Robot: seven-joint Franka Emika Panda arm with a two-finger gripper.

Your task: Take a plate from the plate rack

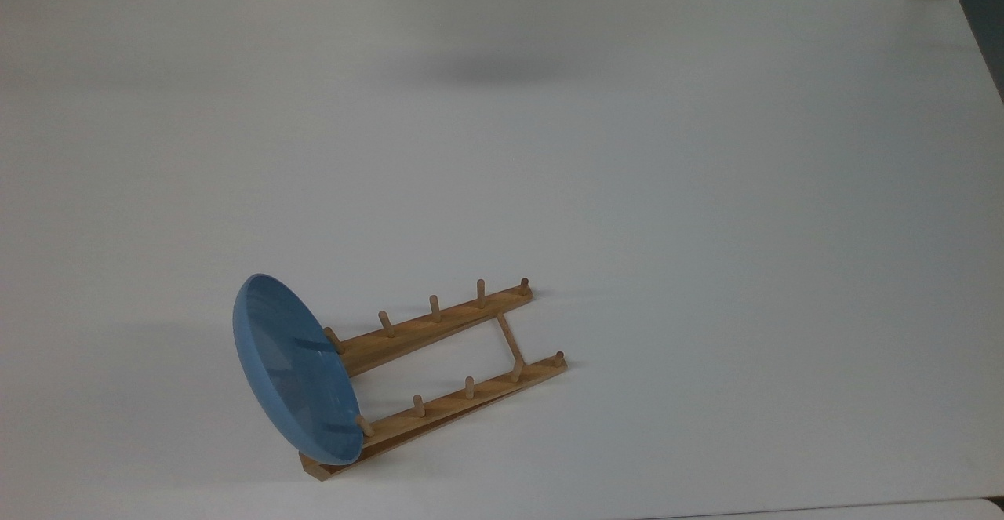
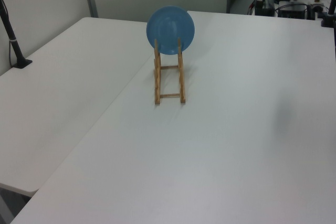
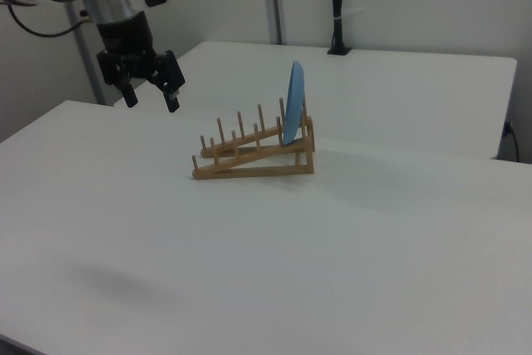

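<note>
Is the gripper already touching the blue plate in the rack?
Apart. In the right view the gripper hangs open in the air, toward the right view's left of the plate, with bare table and several empty rack pegs between them.

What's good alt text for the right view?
A blue plate stands on edge at the raised end of a wooden rack on a white table. The arm's open pincer hangs in the air toward the right view's left, apart from both.

Lighting: bright, even, diffuse overhead light; no harsh glare.
Detail: soft blurred shadow on the white table [image 1: 706, 151] near the top view's upper centre; faint shadows beside the plate rack [image 1: 447, 363] and plate [image 1: 294, 367]; focus slightly soft throughout.
</note>
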